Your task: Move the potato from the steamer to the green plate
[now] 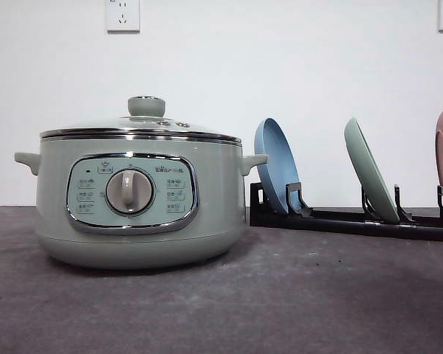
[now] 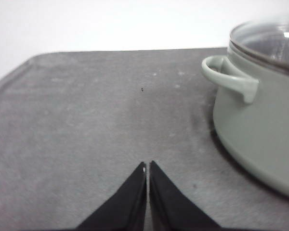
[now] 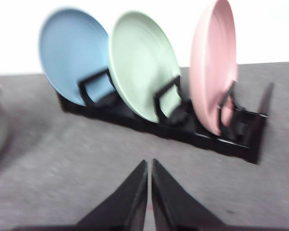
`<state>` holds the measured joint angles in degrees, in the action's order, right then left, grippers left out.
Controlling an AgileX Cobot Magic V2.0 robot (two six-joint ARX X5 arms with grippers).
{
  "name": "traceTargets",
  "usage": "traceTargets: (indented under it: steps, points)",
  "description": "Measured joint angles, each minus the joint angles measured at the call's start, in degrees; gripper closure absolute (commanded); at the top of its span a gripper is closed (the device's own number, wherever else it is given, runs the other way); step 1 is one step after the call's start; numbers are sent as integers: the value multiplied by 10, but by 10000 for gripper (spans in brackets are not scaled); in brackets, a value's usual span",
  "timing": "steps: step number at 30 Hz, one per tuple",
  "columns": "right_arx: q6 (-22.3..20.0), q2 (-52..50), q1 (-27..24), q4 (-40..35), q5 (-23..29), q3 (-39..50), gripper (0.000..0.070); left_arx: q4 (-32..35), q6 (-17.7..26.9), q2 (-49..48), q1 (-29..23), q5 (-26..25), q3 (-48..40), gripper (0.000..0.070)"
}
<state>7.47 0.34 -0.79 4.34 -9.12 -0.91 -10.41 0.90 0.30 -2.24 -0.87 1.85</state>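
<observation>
Opening stage: the steamer (image 1: 139,198) stands lidded (potato presumably inside, hidden from us); the green plate (image 3: 143,65) sits upright in its rack (image 3: 183,127). Left gripper (image 2: 148,166) and right gripper (image 3: 149,163) are pressed together, empty. We judge lid removal comes next.

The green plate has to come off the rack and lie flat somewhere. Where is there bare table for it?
Free: the dark table in front of the black rack, right of the steamer; also the stretch off the steamer's left handle. Crowded: the rack itself, with the blue plate, green plate and pink dish standing close together.
</observation>
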Motion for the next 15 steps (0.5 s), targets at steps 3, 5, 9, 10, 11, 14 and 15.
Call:
traceTargets:
  steps: [3, 5, 9, 10, 11, 14, 15]
  points:
    - [20, 0, 0, -5, -16, 0, 700, 0, -49, 0, 0, 0, 0, 700]
    - [33, 0, 0, -6, -18, 0, 699, 0, -78, 0, 0, 0, 0, 700]
    - [61, 0, 0, -7, -15, 0, 700, 2, -130, 0, 0, 0, 0, 700]
    - [68, 0, 0, -7, -15, 0, 699, 5, -144, 0, 0, 0, 0, 700]
    - [77, 0, 0, -8, -16, 0, 699, 9, -161, 0, 0, 0, 0, 700]
    - [98, 0, 0, -19, -15, 0, 700, 21, -207, 0, 0, 0, 1, 699]
    - [104, 0, 0, -24, -14, 0, 699, 21, -218, 0, 0, 0, 1, 699]
